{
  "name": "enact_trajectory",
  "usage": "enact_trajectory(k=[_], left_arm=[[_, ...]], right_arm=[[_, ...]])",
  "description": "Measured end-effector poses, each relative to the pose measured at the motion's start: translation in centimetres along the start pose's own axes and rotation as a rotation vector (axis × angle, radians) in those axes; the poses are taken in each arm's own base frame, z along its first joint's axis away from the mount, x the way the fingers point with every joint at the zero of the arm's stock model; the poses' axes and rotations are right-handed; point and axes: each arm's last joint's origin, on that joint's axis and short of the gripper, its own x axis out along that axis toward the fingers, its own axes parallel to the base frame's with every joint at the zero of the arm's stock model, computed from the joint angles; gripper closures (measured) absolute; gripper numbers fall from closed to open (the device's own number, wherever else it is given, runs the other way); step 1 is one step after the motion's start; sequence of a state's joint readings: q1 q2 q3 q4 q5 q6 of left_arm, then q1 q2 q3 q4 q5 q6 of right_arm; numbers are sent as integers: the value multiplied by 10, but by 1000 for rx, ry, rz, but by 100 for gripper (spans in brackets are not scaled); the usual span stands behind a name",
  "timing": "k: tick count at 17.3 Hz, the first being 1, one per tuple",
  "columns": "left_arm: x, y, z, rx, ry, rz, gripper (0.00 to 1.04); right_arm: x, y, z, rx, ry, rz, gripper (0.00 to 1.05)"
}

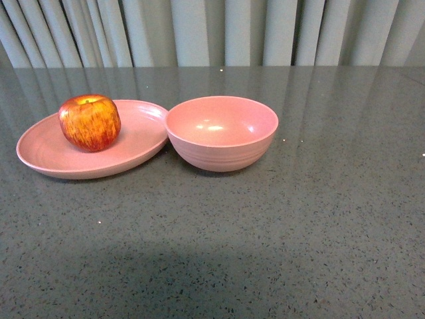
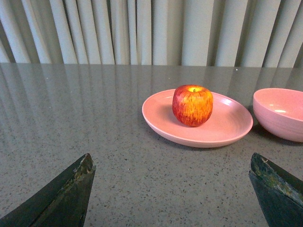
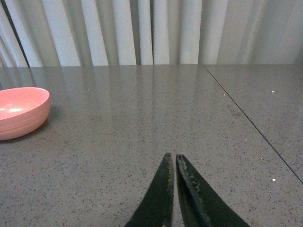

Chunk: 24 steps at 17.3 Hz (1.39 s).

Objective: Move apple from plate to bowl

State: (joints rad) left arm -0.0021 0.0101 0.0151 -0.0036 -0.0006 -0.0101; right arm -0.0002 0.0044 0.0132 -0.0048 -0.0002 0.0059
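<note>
A glossy red apple (image 1: 89, 122) with yellow streaks sits upright on the shallow pink plate (image 1: 46, 158) at the left of the table. Touching the plate's right rim stands the deep pink bowl (image 1: 221, 133), which holds nothing. In the left wrist view the apple (image 2: 192, 105) rests on the plate (image 2: 227, 130), well beyond my left gripper (image 2: 173, 163), which is open wide with only tabletop between its fingers. The bowl (image 2: 280, 113) shows at that view's edge. My right gripper (image 3: 172, 158) is shut on nothing, far to the side of the bowl (image 3: 21, 112). Neither arm shows in the front view.
Grey speckled stone tabletop (image 1: 299, 232) runs under everything, with a seam line (image 3: 246, 116) in the right wrist view. Pale pleated curtains (image 1: 212, 30) hang behind the table's far edge.
</note>
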Motion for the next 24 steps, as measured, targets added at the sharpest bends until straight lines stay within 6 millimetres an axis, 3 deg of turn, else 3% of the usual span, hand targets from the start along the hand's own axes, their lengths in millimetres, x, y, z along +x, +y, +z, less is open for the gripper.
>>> enact_trajectory(k=[6, 8, 9, 22, 23, 24], left_arm=[[0, 0, 0, 0, 0, 0, 7], [0, 0, 0, 0, 0, 0, 7], [0, 0, 0, 0, 0, 0, 7], [0, 0, 0, 0, 0, 0, 7], [-1, 0, -2, -13, 109, 50, 7], [2, -6, 2, 6, 377, 156, 7]], right_arm=[[0, 0, 0, 0, 0, 0, 38], [0, 0, 0, 0, 0, 0, 9], [0, 0, 0, 0, 0, 0, 5], [0, 0, 0, 0, 0, 0, 7], [0, 0, 0, 0, 0, 0, 7], [0, 0, 0, 0, -1, 0, 7]])
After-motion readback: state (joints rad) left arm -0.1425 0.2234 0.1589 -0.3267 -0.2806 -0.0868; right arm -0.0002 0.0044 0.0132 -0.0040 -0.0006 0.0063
